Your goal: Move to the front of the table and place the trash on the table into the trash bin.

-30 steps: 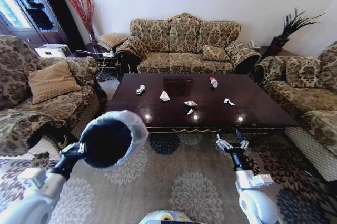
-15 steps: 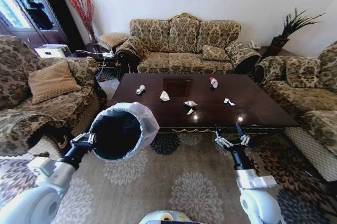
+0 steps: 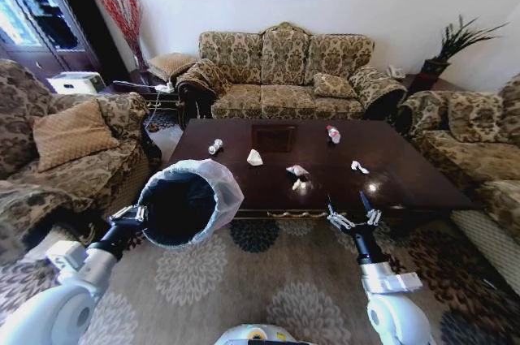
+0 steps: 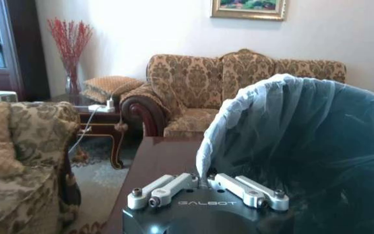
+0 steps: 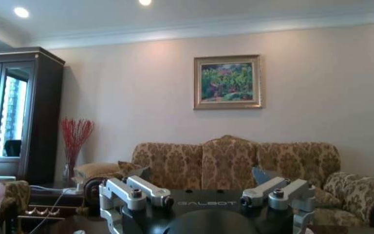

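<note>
1. So, we're at the front long edge of the tabletop (image 3: 244, 191); the trash is all beyond that edge, ahead of both arms.
2. Our left gripper (image 3: 130, 217) has its fingers (image 4: 167, 187) clamped together on the bag-lined rim of the trash bin (image 3: 183, 203). The bin is held tilted, mouth towards the head camera, just off the tabletop's front-left corner.
3. Our right gripper (image 3: 354, 217) hovers just short of the front edge, fingers spread wide apart, nothing between them.
4. Trash layout:
   - small wrapper wad (image 3: 298, 171) ahead and well to the left of the right gripper
   - white scrap (image 3: 358, 167) near it, almost in line with the right gripper
   - paper wad (image 3: 255, 157) further left, closer to the bin side
   - small crumpled piece (image 3: 215, 147) far left
   - bottle (image 3: 331, 133) with red label, furthest back, long axis roughly front-to-back
5. Judgement: the right arm is the free one and nearer the wrapper wad, so the reach is forward and well to the left.
</note>
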### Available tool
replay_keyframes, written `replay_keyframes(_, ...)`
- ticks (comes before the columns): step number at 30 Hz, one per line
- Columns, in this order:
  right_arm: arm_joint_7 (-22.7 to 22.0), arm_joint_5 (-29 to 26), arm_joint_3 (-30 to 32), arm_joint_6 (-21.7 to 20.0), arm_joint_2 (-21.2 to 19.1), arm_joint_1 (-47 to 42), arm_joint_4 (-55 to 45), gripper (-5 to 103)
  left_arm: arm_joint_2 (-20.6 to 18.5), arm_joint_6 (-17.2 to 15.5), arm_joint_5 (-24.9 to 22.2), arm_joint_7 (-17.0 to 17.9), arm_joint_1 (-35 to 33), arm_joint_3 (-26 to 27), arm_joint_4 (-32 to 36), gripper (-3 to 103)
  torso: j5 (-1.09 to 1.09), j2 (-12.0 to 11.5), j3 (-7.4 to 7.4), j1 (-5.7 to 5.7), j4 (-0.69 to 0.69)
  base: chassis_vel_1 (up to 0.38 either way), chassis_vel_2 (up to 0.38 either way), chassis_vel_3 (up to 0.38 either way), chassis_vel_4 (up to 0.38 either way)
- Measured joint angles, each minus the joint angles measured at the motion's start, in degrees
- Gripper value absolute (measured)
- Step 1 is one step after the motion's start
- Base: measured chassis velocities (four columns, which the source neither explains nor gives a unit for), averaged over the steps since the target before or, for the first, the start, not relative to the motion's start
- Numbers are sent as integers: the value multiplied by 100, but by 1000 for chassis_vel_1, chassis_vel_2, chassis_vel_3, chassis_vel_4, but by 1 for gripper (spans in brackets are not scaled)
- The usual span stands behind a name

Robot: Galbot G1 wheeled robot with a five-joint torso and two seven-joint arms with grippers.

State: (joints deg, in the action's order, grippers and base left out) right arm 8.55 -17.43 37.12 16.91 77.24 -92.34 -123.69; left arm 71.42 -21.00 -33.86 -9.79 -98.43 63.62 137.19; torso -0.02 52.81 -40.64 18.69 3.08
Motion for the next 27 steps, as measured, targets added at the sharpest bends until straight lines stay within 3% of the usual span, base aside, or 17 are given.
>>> replay_keyframes(6,-4,-1,0,-3,-2,2,0,100,3,3,2,-1,0,-1,-3,0,8,0,0,0,-5,-326,332,317,-330)
replay_keyframes(8,-5,-2,1,-3,-2,0,0,100,2,4,3,-3,3,-3,-4,0,-1,-1,0,2,4,-354,322,342,-330)
replay_keyframes(11,-6,-3,1,-4,-2,2,0,100,2,7,5,-5,7,-4,-6,0,0,-1,-1,4,1,-345,270,274,-292)
replay_keyframes(12,-6,-3,1,-5,-2,3,0,100,3,9,5,-4,7,-3,-5,0,5,-2,-2,6,-6,-147,227,218,-109)
replay_keyframes(18,-8,-4,1,-5,-3,2,0,100,3,10,6,-4,6,-4,-9,0,0,-2,-2,5,2,-75,65,51,-22)
replay_keyframes(27,-11,-7,2,-5,-3,-4,3,100,5,10,7,-5,-2,-1,-11,0,2,4,3,-6,-2,18,-15,-21,19)
